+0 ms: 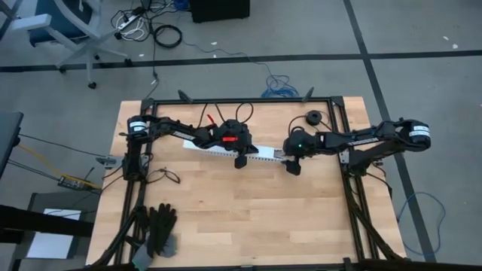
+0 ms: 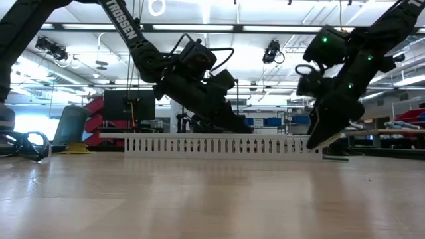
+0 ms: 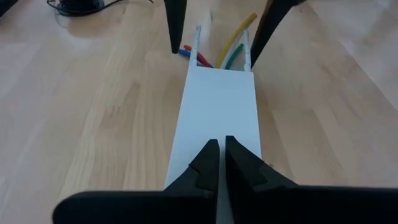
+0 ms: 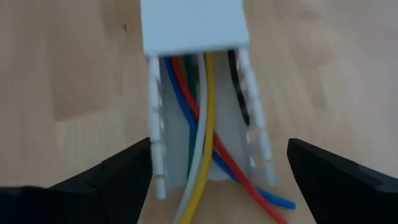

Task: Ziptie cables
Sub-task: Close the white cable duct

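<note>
Six cables (image 4: 202,118) lie in one white channel (image 4: 194,25), right pincer (image 4: 217,180) released, left pincer (image 3: 217,163) clenched.

**A robotics lab in an open industrial hall**

The pale wooden worktable (image 1: 248,203) sits in a black metal frame (image 1: 354,188) on a grey concrete floor (image 1: 422,83) marked with dark lines. Loose black cords (image 1: 167,35) and a white power strip (image 1: 129,25) lie on that floor beside a grey wheeled office chair (image 1: 71,38). The low view looks into a wide room with bright ceiling strip lights (image 2: 219,28), a dark monitor (image 2: 129,104) and blue storage bins (image 2: 271,122).
</note>
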You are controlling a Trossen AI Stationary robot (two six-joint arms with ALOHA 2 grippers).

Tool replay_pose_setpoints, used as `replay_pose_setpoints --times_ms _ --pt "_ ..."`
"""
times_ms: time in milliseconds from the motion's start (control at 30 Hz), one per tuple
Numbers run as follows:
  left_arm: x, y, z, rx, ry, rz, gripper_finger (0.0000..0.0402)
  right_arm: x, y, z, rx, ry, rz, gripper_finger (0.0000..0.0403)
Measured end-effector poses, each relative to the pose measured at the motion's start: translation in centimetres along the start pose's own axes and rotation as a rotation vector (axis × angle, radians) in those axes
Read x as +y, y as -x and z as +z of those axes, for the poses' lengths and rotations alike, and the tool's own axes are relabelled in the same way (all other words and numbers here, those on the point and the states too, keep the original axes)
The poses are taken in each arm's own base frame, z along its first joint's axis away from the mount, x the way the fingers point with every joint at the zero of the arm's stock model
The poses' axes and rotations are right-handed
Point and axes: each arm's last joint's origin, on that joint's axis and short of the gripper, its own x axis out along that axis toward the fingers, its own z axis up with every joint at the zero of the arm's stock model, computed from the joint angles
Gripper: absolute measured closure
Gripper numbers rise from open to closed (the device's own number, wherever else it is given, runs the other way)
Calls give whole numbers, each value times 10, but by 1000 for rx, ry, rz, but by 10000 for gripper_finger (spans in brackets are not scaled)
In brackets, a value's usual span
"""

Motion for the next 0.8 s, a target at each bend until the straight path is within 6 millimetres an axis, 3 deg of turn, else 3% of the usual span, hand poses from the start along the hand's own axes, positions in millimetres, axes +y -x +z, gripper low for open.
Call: replay_pose_setpoints --times_ms 300,600,800 --pt "1 -2 8 -36 5 -28 402 0 21 6 -80 -26 8 59" --pt "1 -2 10 -26 0 -45 401 4 27 -6 -20 -148 61 59" --pt "0 3 16 -29 -18 -51 401 8 40 -24 -53 -208 24 59"
